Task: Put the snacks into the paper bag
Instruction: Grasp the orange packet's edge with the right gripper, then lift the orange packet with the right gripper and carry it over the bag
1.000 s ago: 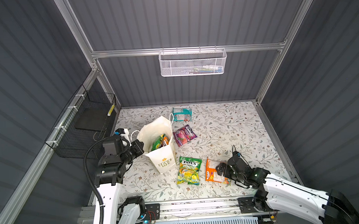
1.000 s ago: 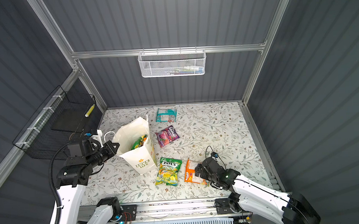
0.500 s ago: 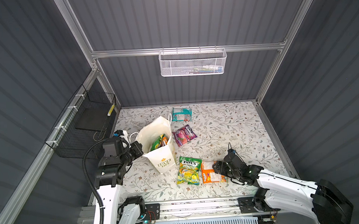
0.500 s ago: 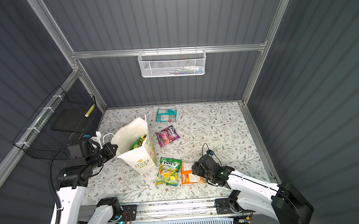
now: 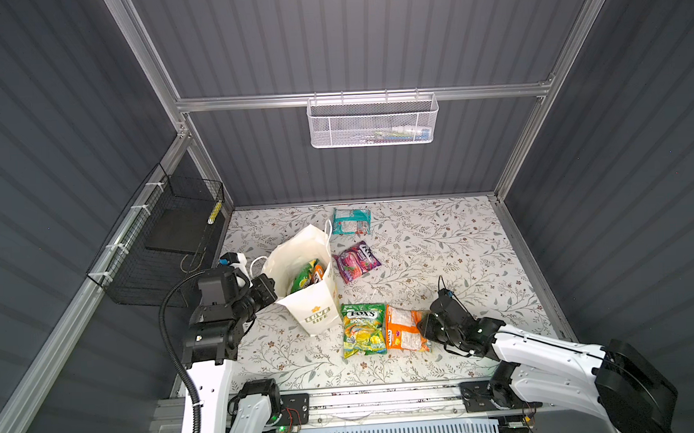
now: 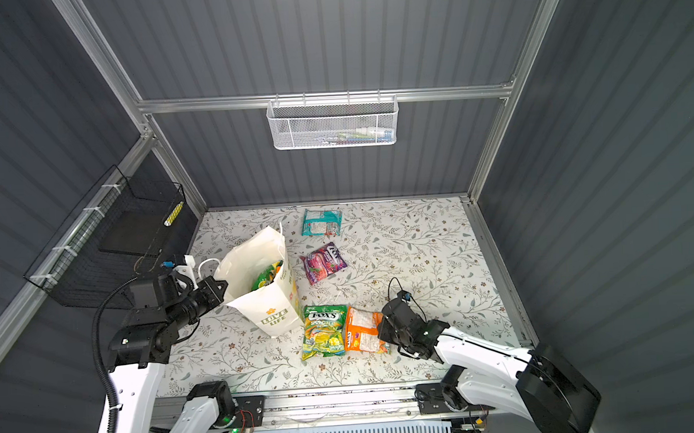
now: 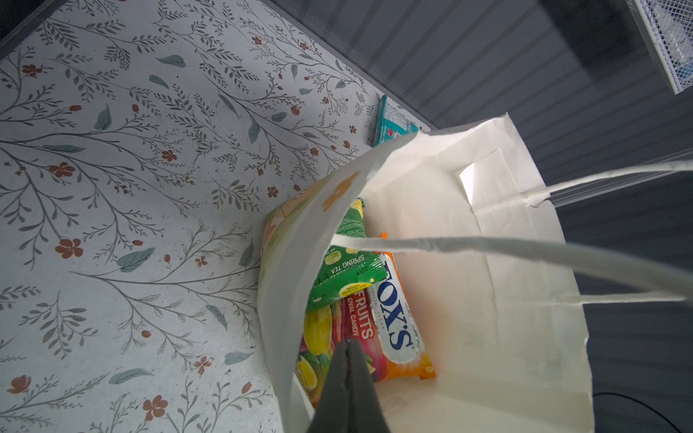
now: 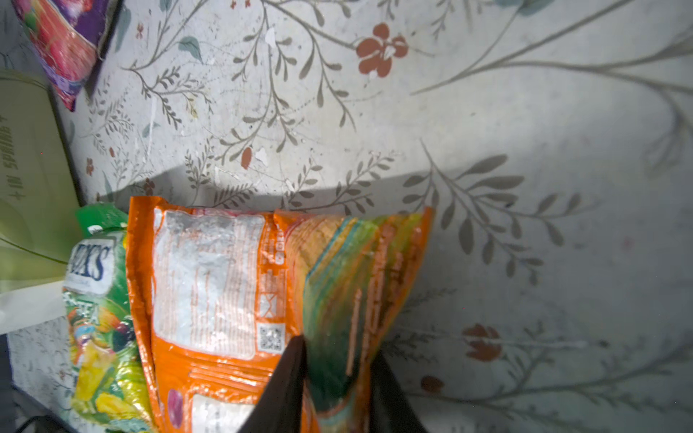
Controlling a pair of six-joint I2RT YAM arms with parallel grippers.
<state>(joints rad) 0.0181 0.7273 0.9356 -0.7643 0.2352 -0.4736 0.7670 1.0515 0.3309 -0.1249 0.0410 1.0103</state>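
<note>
Right fingers (image 5: 425, 323) clamp the edge of the orange packet (image 5: 404, 327), six o'clock on the worktop (image 5: 439, 241); the paper bag (image 5: 317, 307) stands at the packet's ten o'clock, left fingers (image 7: 348, 363) pressed together at its rim

A cream paper bag (image 5: 315, 307) printed "LOVE LIFE" stands open at the left of the floral bench (image 5: 439, 237), with a green packet (image 7: 345, 270) and an orange Fox's packet (image 7: 397, 326) inside. Just beside its base lie a yellow-green Fox's packet (image 5: 362, 331) and, touching it, an orange packet (image 5: 402, 327), back side up. A purple packet (image 5: 357, 261) and a teal packet (image 5: 351, 221) lie farther back.
</note>
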